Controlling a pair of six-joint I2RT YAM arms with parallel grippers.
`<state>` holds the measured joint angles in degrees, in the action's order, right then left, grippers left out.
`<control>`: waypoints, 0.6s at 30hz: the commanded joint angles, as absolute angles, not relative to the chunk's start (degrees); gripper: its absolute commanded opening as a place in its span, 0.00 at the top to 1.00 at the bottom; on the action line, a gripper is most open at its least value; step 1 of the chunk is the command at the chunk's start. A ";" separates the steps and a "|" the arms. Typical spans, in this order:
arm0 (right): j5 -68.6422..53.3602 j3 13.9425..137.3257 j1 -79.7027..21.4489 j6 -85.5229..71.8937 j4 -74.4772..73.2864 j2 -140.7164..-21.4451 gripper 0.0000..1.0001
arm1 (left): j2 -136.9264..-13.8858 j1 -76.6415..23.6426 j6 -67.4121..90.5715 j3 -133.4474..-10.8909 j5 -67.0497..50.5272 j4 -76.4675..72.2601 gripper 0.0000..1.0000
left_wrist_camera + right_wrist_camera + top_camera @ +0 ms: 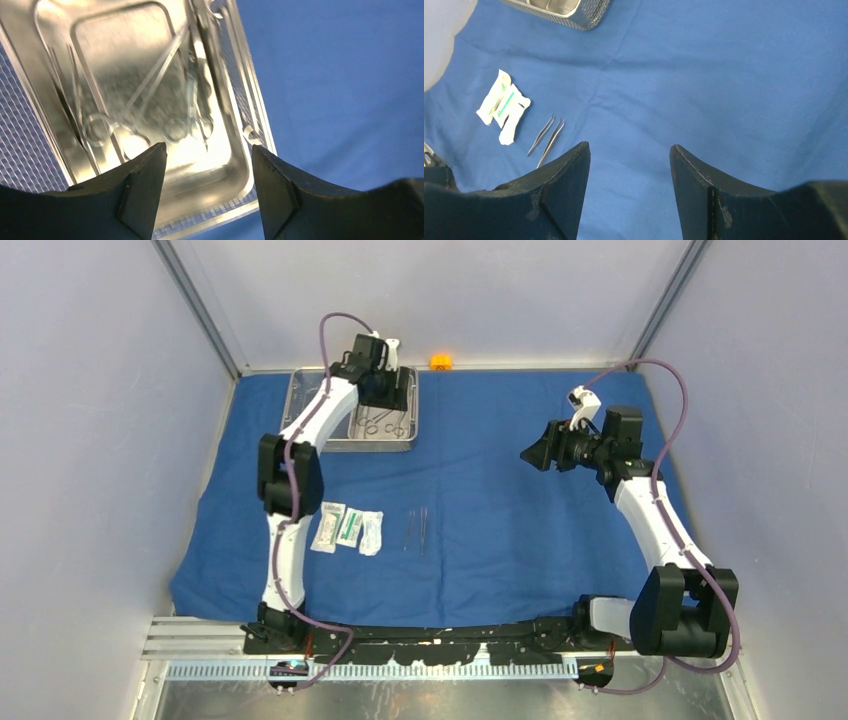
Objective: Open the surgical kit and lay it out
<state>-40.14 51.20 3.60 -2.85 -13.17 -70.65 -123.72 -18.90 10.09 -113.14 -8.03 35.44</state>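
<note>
Left gripper [207,150] hangs, jaws apart, over the steel tray [120,55] at the blue cloth's [340,90] far-left corner. Right gripper [629,147], jaws apart too, holds nothing.

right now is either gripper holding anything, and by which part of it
Nothing is held. The left gripper is open above the steel tray, and the right gripper is open over the blue cloth; both gaps are empty.

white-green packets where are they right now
In the top view the three white-green packets lie in a row on the blue cloth, left of centre, between the left arm and the thin steel forceps.
</note>
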 commanded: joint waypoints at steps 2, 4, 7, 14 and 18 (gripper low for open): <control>-40.27 54.19 3.42 -0.31 -15.70 -71.45 0.36 | -137.11 -16.13 4.59 -133.65 -7.13 46.45 0.36; -40.18 54.30 3.36 1.19 -16.32 -71.98 0.36 | -141.56 -15.27 4.04 -139.65 -7.23 49.03 0.37; -39.69 54.63 3.43 2.42 -17.30 -72.96 0.36 | -144.62 -14.26 3.16 -142.59 -7.61 49.75 0.37; -39.10 56.16 3.43 4.79 -19.80 -75.97 0.36 | -142.40 -12.84 1.05 -139.53 -9.75 48.02 0.37; -38.95 57.09 3.43 6.11 -21.34 -77.62 0.36 | -141.27 -12.83 -1.20 -137.78 -7.67 48.78 0.35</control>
<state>-39.42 53.98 3.60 3.33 -20.03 -76.73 -145.82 -12.67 2.35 -139.00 -8.14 47.88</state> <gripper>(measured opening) 0.639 0.641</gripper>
